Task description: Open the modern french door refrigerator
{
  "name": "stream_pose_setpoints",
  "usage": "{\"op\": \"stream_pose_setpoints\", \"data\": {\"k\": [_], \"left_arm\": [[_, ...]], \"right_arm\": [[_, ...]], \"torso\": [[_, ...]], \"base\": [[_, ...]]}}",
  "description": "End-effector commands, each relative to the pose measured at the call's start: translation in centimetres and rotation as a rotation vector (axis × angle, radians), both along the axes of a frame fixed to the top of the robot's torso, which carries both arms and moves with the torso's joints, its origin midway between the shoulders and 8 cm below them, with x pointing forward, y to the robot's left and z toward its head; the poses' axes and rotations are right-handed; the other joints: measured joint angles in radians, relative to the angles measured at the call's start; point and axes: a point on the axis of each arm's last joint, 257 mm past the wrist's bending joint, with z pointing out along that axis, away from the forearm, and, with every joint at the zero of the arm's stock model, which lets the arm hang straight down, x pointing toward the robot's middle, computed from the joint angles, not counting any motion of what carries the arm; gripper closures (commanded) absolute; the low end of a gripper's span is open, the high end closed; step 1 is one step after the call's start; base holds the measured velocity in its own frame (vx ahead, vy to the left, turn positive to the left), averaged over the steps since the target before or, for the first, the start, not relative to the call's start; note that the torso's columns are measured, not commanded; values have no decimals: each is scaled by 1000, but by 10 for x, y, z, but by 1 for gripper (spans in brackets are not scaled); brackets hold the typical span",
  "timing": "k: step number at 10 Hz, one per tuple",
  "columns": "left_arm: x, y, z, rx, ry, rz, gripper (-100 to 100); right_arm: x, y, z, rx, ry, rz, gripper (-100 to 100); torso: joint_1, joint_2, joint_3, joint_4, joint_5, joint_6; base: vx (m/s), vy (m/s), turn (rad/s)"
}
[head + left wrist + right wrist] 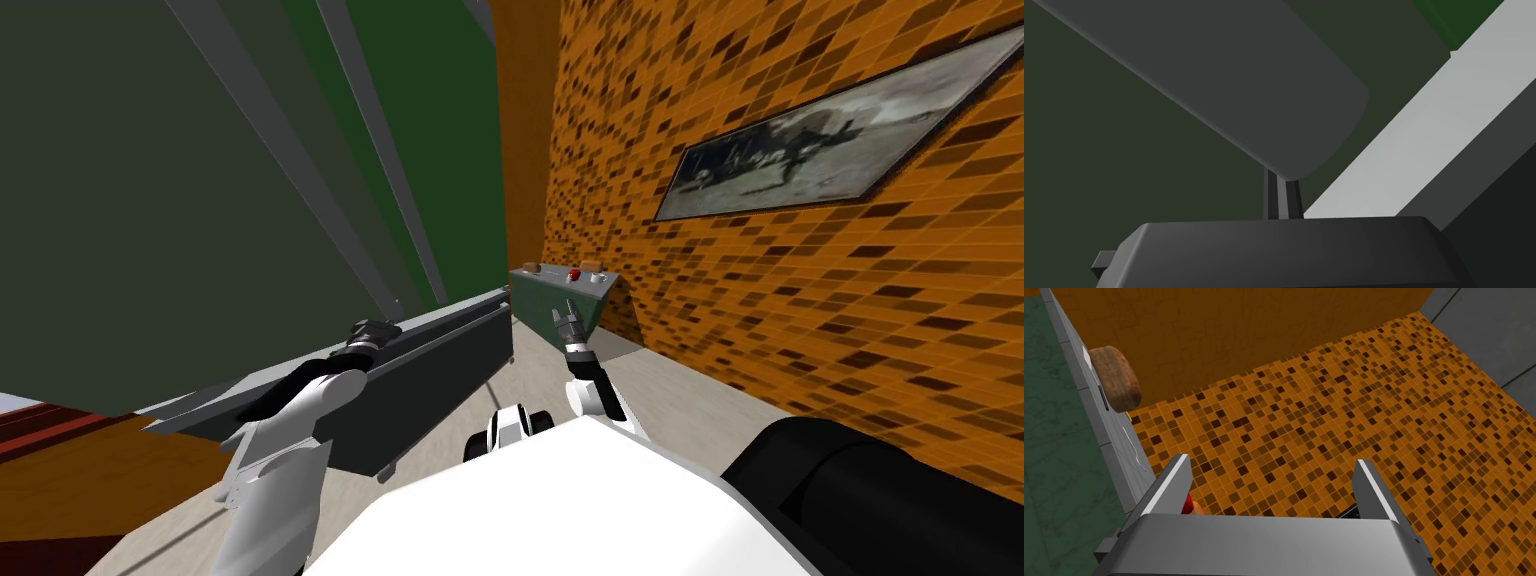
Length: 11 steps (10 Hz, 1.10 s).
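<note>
Left wrist view: see left claw (pixel 1282 184) pinched together, tips hidden behind handle (pixel 1249 90) at its rounded lower end on refrigerator (pixel 150 200). Read handle's long axis as running up from claw. Note right claw (pixel 1271 460) spread, empty, well apart from handle; judge left arm nearer.

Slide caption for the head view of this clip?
Left hand at the lower end of the dark refrigerator's grey handle; right hand raised toward a green cabinet by the orange tiled wall.

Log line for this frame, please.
left pincer: shut, at end of grey handle | right pincer: open, holding nothing, facing tiled wall
</note>
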Motion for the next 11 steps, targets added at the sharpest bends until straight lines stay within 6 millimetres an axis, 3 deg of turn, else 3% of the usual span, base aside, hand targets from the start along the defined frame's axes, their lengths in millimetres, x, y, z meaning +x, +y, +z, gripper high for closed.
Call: {"op": "stream_pose_setpoints", "data": {"k": [1, 4, 5, 7, 8, 10, 11], "left_arm": [[-11, -33, -18, -18, 32, -54, 100], [-26, -38, -7, 12, 16, -56, 100], [-32, -63, -22, -17, 39, -96, 100], [-44, -68, -9, 6, 17, -100, 100], [-52, -91, -25, -31, 46, -134, 100], [-62, -97, -8, -7, 17, -141, 100], [-70, -118, -21, -49, 41, -172, 100]], "right_arm": [[0, 0, 0, 0, 0, 0, 0], [0, 0, 0, 0, 0, 0, 0], [0, 0, 0, 0, 0, 0, 0], [0, 0, 0, 0, 0, 0, 0], [0, 0, 0, 0, 0, 0, 0], [0, 0, 0, 0, 0, 0, 0], [0, 0, 0, 0, 0, 0, 0]], "torso": [[-3, 5, 3, 4, -2, -3], [1, 7, 4, 5, -2, -4], [1, 10, 6, 6, -2, -5], [2, 4, 2, 5, -2, -5], [1, 6, 3, 5, -2, -5], [2, 6, 3, 5, -2, -5], [0, 9, 5, 6, -2, -5]], "base": [[114, 47, 229], [73, 13, 48], [77, 22, 279], [95, 18, 72], [115, 38, 271], [97, 29, 67], [144, 26, 249]]}}
